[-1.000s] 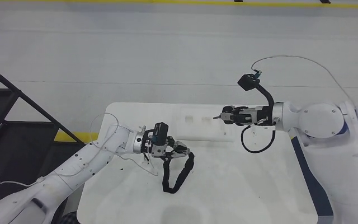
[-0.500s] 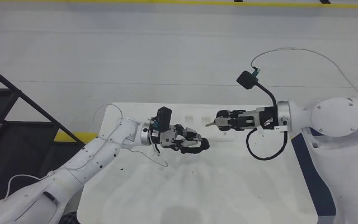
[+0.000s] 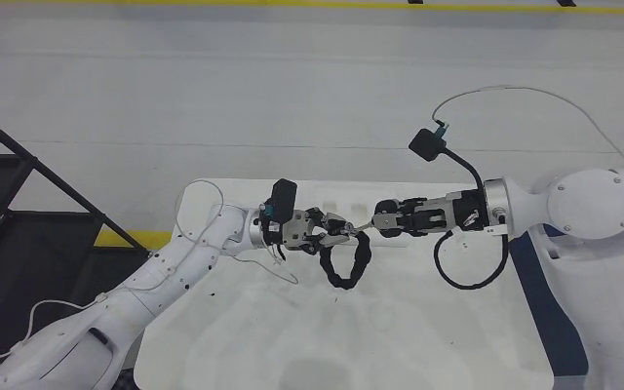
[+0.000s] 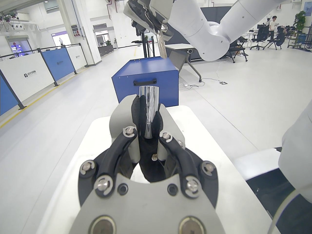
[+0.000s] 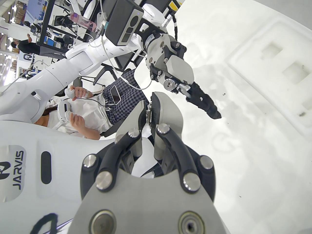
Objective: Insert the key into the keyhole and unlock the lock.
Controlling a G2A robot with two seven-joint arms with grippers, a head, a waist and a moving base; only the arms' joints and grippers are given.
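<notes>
Top view: right claw (image 3: 374, 225) grips key (image 3: 363, 228) pointing at lock (image 3: 341, 281) gripped by left claw (image 3: 330, 234).

top view looks down; wrist views (close) face each other.

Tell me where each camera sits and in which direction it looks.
Top view: above the arms, looking down at the table; both arms show, the left claw with the lock, the right claw with the key.
Left wrist view: on the left arm, looking along its own claw at the lock; the right claw with the key hangs beyond.
Right wrist view: on the right arm, looking along its own claw toward the left claw and the keyhole.
Shared: all three show both claws and the lock.
</notes>
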